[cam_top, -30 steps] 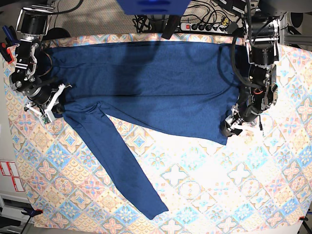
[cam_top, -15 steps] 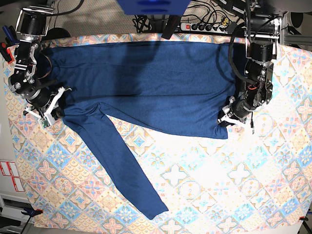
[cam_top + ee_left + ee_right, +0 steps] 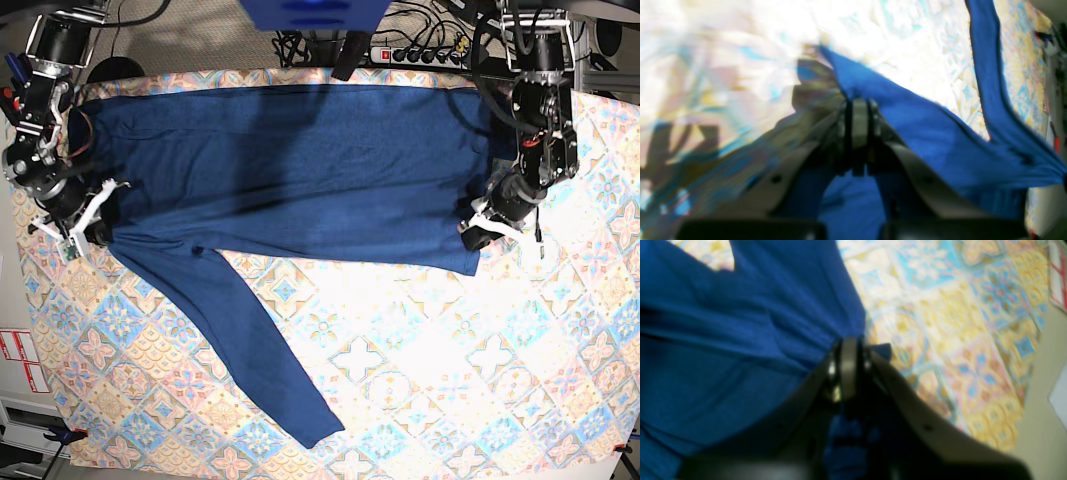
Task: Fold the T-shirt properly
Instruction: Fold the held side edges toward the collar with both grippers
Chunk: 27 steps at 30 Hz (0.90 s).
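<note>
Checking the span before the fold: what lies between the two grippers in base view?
Base view: only the shirt body spans from the right gripper to the left gripper, both shut on it. Nothing else lies on that stretch.

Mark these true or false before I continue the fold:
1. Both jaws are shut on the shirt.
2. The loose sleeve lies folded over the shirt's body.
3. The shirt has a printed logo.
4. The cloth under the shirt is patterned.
1. True. The left gripper and the right gripper each pinch an edge of the long-sleeved shirt, jaws shut.
2. False. The sleeve stretches diagonally away from the body onto the tablecloth.
3. False. It is plain dark blue, no print visible.
4. True. It shows colourful tile-like motifs.
</note>
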Each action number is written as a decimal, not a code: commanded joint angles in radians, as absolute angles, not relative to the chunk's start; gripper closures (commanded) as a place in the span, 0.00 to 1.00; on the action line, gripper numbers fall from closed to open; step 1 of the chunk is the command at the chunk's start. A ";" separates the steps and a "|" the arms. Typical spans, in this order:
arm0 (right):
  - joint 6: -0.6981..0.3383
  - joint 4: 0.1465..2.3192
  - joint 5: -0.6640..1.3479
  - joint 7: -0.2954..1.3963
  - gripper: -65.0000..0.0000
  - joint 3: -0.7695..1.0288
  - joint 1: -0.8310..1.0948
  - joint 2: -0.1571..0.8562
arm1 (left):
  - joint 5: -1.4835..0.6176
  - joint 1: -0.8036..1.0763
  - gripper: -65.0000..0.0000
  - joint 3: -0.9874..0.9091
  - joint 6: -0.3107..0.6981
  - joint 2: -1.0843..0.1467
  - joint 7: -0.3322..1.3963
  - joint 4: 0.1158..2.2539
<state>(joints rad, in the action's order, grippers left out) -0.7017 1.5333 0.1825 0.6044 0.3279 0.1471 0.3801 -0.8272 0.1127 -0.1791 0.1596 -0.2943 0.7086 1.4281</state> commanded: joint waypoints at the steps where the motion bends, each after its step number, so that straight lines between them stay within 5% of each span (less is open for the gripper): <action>1: -0.698 1.554 0.217 0.581 0.99 0.341 0.137 0.395 | -0.845 0.120 1.00 -0.185 0.177 -0.298 0.704 1.511; 16: -0.698 1.554 0.292 0.581 0.99 0.364 0.206 0.401 | -0.843 0.378 1.00 -0.229 0.179 -0.303 0.702 1.819; 27: -0.698 1.554 0.292 0.581 0.99 0.421 0.254 0.401 | -0.842 0.483 1.00 -0.265 0.179 -0.346 0.702 1.856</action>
<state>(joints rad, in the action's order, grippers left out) -0.7013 1.5372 0.2771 0.6044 0.4110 0.2611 0.3817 -0.8330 0.4858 -0.2615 0.1707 -0.3382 0.7208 1.8366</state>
